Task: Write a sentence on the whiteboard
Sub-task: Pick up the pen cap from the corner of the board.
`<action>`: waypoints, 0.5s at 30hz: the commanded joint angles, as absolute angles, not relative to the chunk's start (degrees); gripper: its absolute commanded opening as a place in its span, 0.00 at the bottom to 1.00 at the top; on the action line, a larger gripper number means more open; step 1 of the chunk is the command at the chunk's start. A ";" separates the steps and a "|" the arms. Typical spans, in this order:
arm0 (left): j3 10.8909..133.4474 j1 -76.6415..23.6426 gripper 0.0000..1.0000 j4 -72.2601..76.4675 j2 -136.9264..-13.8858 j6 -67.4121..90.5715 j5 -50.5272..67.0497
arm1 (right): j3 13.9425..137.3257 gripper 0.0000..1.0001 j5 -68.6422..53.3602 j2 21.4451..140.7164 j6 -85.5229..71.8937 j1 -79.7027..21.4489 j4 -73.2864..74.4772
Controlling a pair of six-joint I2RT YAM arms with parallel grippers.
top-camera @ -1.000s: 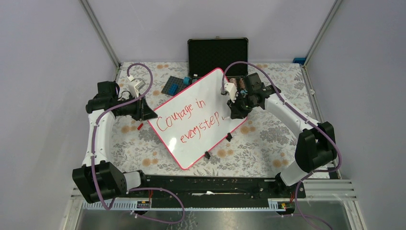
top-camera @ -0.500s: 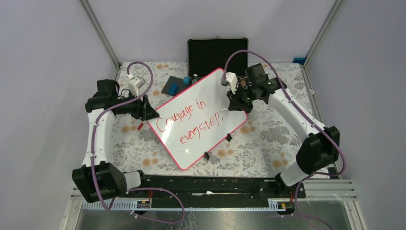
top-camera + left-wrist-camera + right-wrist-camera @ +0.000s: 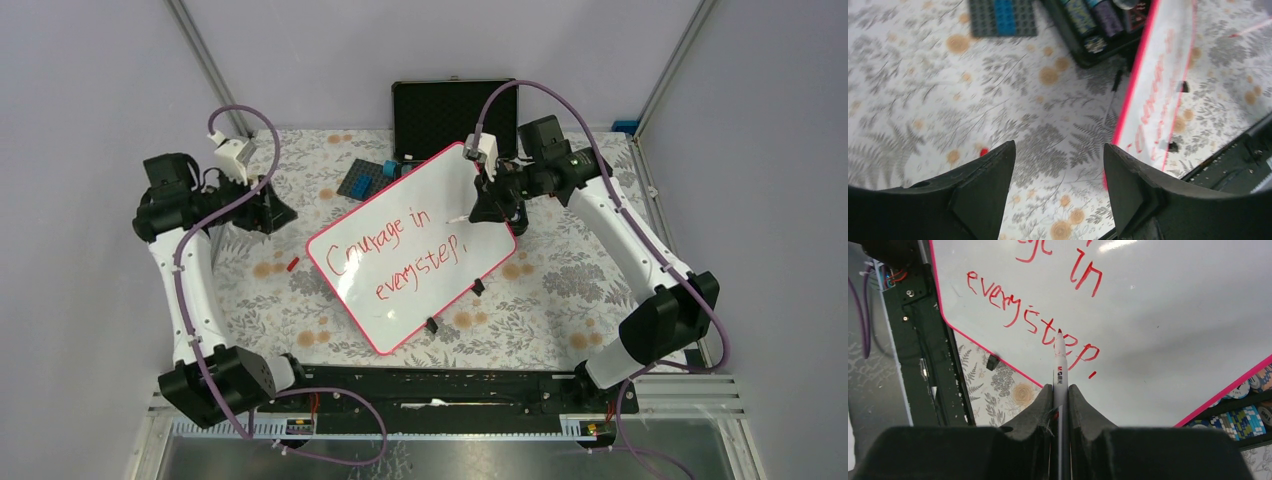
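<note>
You have the sentence (image 3: 395,245) seemingly finished on the whiteboard (image 3: 400,320) lying mid-way across the desk (image 3: 540,290), your right tool (image 3: 1060,387) pinching the marker (image 3: 1059,357) over it and your left tool (image 3: 1059,147) gaping empty off to the side, so next lift the tip clear without smudging.

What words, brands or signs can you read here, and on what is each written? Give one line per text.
"Courage in": red, upper line of the sentence on the whiteboard.
"every step,": red, lower line on the whiteboard.
Print on the pen: looks like "M&G", too small to be sure.
Nothing else is readable.
</note>
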State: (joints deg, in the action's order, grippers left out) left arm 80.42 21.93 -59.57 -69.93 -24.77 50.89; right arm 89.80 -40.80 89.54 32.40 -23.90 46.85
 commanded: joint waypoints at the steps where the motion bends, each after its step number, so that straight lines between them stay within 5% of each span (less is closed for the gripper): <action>1: 77.73 28.53 0.70 -61.29 -70.18 -30.24 46.00 | 93.53 0.00 -47.82 89.24 30.04 -23.17 50.01; 15: 59.73 30.15 0.61 -47.72 -77.51 -38.27 32.25 | 94.07 0.00 -57.89 90.86 29.86 -19.55 53.06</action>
State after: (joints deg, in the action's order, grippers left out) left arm 61.17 30.55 -55.00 -74.87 -35.94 34.83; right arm 91.57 -53.17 90.45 29.71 -19.84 50.33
